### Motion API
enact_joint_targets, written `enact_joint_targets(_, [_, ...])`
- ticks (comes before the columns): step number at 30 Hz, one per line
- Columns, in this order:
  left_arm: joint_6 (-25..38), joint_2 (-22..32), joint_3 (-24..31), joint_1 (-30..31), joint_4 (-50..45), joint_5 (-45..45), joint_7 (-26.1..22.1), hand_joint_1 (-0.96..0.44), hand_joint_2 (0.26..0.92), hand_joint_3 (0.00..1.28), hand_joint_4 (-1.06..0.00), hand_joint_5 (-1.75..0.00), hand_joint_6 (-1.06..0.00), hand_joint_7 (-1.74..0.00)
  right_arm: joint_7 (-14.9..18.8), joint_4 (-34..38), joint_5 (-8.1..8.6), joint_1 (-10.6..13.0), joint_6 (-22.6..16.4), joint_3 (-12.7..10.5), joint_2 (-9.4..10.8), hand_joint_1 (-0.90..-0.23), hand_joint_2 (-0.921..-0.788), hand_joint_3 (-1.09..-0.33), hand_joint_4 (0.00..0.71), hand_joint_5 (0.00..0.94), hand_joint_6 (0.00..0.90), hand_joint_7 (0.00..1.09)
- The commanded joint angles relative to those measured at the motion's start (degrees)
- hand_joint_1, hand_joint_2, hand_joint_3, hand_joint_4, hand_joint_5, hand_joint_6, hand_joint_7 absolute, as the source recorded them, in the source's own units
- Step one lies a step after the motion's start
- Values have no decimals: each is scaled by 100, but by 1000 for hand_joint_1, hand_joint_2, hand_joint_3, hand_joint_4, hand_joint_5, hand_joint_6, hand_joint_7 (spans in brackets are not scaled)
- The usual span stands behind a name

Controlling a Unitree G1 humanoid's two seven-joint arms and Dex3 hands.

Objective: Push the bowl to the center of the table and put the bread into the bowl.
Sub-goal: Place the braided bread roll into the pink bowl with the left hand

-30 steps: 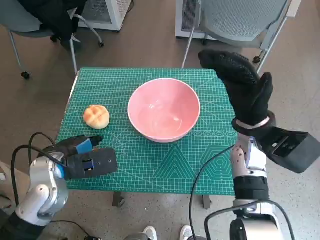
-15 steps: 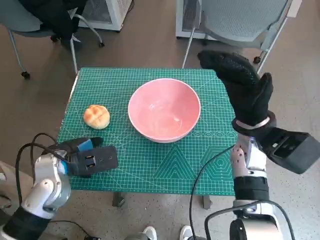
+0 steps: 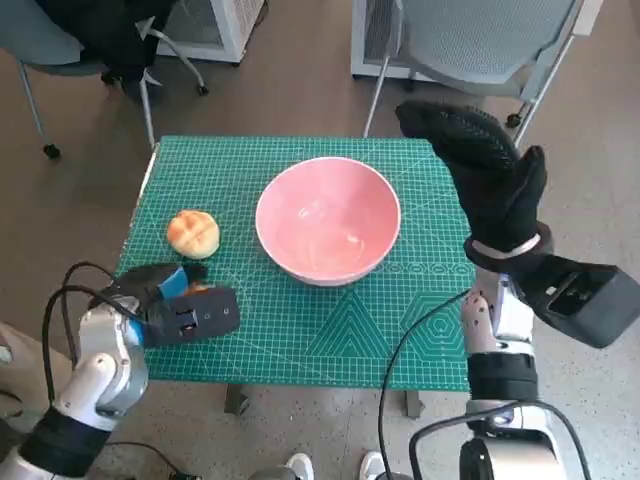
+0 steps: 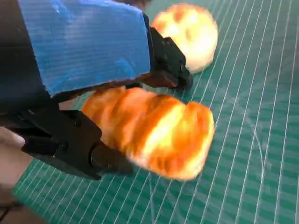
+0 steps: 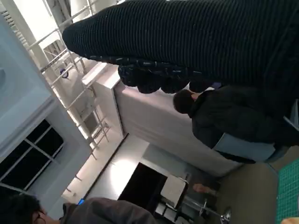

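The pink bowl stands empty near the middle of the green cutting mat. A round golden bun lies on the mat to the bowl's left, also seen as the bun beyond my fingers. My left hand hovers low at the mat's near left corner and grips a longer golden bread between its black fingers; only a sliver of that bread shows from above. My right hand is raised over the table's right edge, fingers extended, holding nothing.
A grey chair stands behind the table, and another chair with dark clothing at the back left. Shoes show at the table's front edge. People are visible in the room in the right wrist view.
My left hand has crept a little forward and inward, toward the round bun, and closed on the long bread. The bowl, the bun and my right hand have stayed put.
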Motion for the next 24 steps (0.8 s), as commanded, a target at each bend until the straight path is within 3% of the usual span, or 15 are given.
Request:
enact_joint_targets(1, [-208,57,55,271,-97,101,222,21,585,767,-458,-1639,-647,-1129,73,22,30,82,45,-13,-42,-687,-921,-808,52,0,-1,241])
enact_joint_targets(12, [-103,38,325,288,-468,-48,-139,5,672,566,-589,-1520,-659,-1042,56,85,-11,36,7,-25,-14,-687,-921,-807,53,0,-1,243])
enact_joint_targets(24, [-219,70,502,333,-668,-31,-162,3,727,445,-638,-1436,-659,-1016,96,155,8,-4,-17,-38,-15,-688,-921,-807,52,0,-1,239])
